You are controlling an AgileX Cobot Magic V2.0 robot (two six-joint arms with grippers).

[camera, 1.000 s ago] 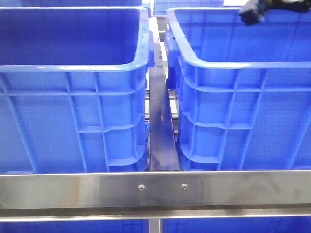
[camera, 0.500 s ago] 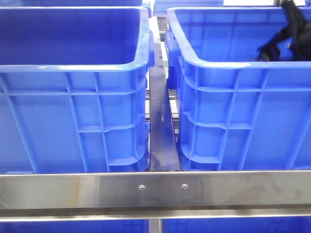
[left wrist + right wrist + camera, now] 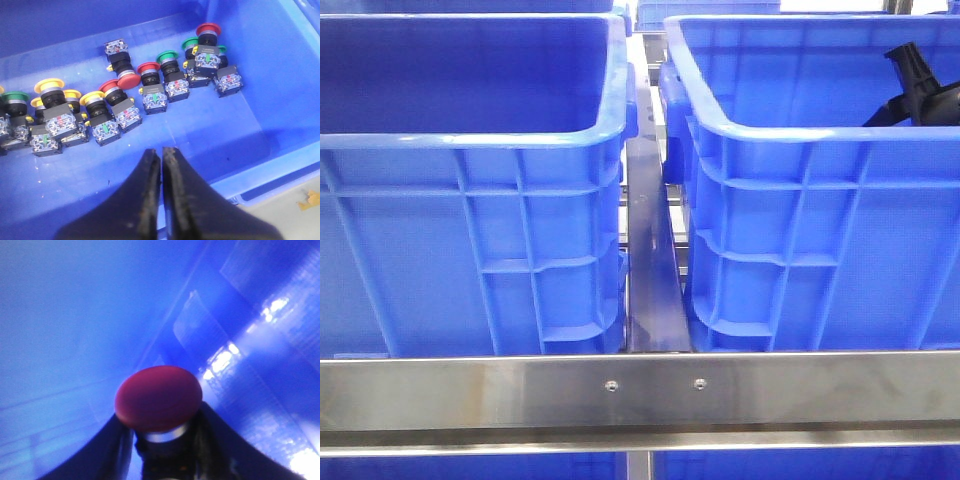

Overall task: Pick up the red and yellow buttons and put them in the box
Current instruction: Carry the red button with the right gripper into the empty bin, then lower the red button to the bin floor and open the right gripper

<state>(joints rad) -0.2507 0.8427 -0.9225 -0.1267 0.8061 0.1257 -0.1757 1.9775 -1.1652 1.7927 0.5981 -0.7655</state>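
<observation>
In the left wrist view, several push buttons lie on the floor of a blue bin (image 3: 210,125): red-capped ones (image 3: 128,78), yellow-capped ones (image 3: 49,86) and green-capped ones (image 3: 167,56). My left gripper (image 3: 161,152) is shut and empty, hanging above the bin floor on the near side of the buttons. My right gripper (image 3: 162,440) is shut on a red button (image 3: 159,397), its cap sticking out past the fingertips, blue box wall behind it. In the front view my right arm (image 3: 918,80) reaches down inside the right blue box (image 3: 790,130).
Two big blue boxes stand side by side; the left one (image 3: 470,135) shows nothing of its inside. A dark metal rail (image 3: 652,270) runs between them and a steel bar (image 3: 640,390) crosses in front. The left arm is not in the front view.
My right arm has come from above the right box's back rim, moved right and dropped lower inside the box. The boxes have not moved.
</observation>
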